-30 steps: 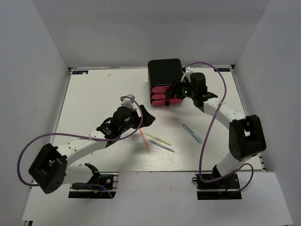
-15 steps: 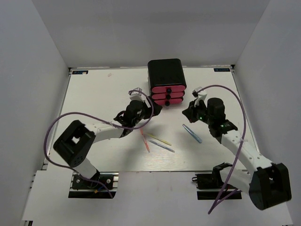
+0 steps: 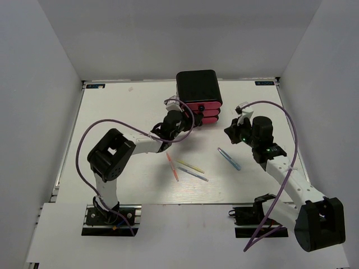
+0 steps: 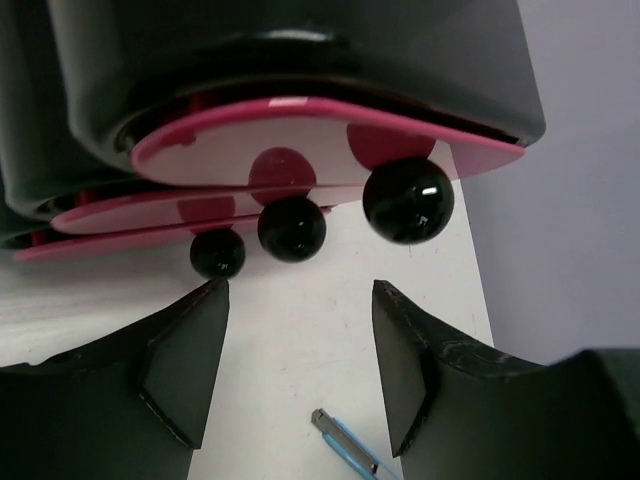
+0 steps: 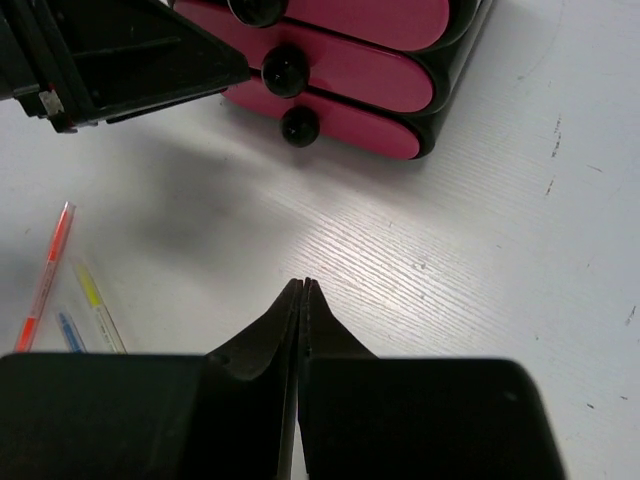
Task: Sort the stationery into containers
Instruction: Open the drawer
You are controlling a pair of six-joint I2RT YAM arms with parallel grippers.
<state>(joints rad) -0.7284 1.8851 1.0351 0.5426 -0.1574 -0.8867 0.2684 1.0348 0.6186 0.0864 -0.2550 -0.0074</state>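
Note:
The containers are three pink-fronted drawers (image 3: pixel 201 110) in a black box (image 3: pixel 198 87) at the back of the table. My left gripper (image 3: pixel 182 120) is open just in front of their black knobs (image 4: pixel 291 228), with nothing between its fingers (image 4: pixel 185 360). My right gripper (image 3: pixel 230 133) hovers to the right of the drawers, shut and empty (image 5: pixel 302 285). The stationery lies on the table: a pink pen (image 3: pixel 172 166), a yellow one (image 3: pixel 190 167), a grey-blue one (image 3: pixel 194 174) and a light-blue one (image 3: pixel 229 158).
The white table (image 3: pixel 112 123) ends at grey walls at the back and both sides. The left arm's purple cable (image 3: pixel 84 145) loops over the left half. The right arm (image 3: pixel 280 168) runs along the right side.
My left gripper has moved up and right to the drawer fronts and narrowed. The right gripper has pulled back from the drawers to their right and shut.

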